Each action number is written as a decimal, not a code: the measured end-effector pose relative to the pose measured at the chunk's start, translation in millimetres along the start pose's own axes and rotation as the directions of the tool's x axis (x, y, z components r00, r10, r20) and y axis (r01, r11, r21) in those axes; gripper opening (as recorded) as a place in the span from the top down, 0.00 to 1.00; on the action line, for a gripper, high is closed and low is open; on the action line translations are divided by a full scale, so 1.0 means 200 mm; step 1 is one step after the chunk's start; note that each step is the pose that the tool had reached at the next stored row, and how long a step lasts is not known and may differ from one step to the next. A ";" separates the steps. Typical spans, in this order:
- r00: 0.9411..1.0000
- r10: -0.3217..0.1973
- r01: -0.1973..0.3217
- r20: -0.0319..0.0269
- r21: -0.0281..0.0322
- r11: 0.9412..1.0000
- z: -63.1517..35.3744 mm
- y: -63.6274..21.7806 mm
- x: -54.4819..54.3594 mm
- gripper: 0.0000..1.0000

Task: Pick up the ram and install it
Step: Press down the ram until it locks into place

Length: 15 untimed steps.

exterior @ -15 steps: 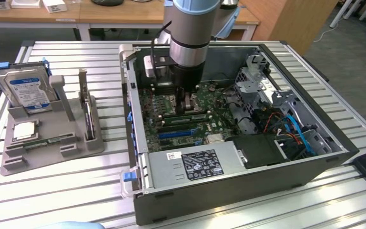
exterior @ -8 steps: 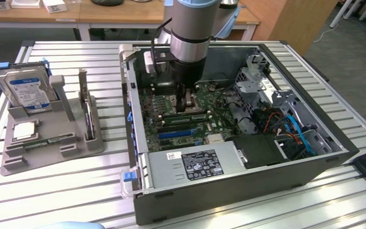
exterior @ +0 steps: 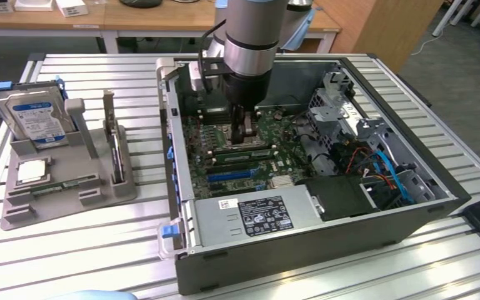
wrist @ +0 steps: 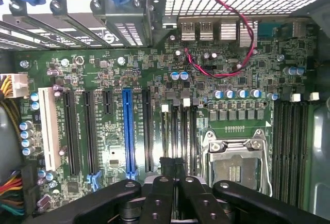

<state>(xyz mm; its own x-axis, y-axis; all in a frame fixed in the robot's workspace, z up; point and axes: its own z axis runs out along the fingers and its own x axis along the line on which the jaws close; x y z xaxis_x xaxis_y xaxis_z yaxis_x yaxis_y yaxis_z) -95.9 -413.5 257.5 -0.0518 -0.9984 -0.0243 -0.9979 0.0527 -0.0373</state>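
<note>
Ram is hard to make out beneath closed jaws above motherboard [wrist: 129, 69].

Looks like a robotics lab or electronics workbench. Slatted aluminium-profile table [exterior: 90, 244] underfoot of everything, built for bolting rigs down. At centre, an opened desktop computer case [exterior: 324, 250] lying on its side, motherboard [wrist: 129, 74] bared. At nine o'clock, a grey fixture stand [exterior: 52, 200] presenting loose parts, a blue-labelled hard drive [exterior: 33, 119] upright in it. At twelve o'clock, an industrial robot arm [exterior: 252, 37] reaching down into the case. Beyond, at eleven o'clock, wooden desks [exterior: 140, 15] with small boxes on top; grey floor at two o'clock
</note>
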 end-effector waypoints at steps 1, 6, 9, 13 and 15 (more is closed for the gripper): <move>1.000 0.000 0.000 0.000 0.000 1.000 -0.005 0.000 0.00 0.90; 1.000 0.000 0.000 0.000 0.000 1.000 -0.021 -0.006 0.00 0.90; 1.000 0.000 0.000 0.000 0.000 1.000 -0.028 -0.013 0.00 0.90; 1.000 0.000 0.000 0.000 0.000 1.000 -0.035 -0.028 0.00 0.90; 1.000 0.000 0.000 0.001 0.000 1.000 -0.037 -0.038 0.00 0.90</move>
<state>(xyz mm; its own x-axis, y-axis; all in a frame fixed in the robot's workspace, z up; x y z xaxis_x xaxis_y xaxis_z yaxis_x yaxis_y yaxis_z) -88.6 -413.5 265.3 -0.0517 -0.9984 -0.0249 -0.9979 0.0526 -0.0373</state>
